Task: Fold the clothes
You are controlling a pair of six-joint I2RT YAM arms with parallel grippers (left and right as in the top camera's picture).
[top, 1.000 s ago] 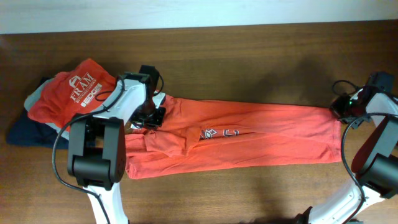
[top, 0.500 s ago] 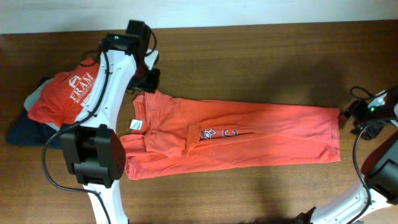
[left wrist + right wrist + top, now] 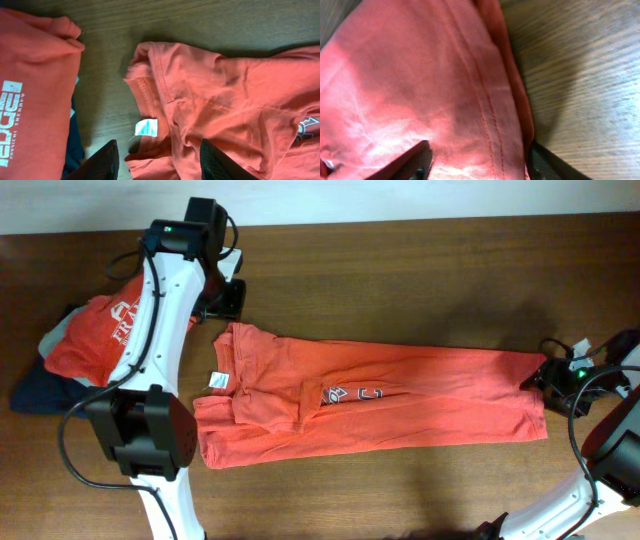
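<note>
Overhead: folded garments (image 3: 88,340) beside T-shirt (image 3: 420,395)

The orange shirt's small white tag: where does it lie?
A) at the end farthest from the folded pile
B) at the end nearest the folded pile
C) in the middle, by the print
B: the white tag sits at the collar end of the orange shirt, on the side of the folded pile.

Overhead: we look straight down on the whole table (image 3: 400,260). Left wrist: we face down over the T-shirt (image 3: 225,100) collar end. Right wrist: very close on its hem. Overhead shows both.
</note>
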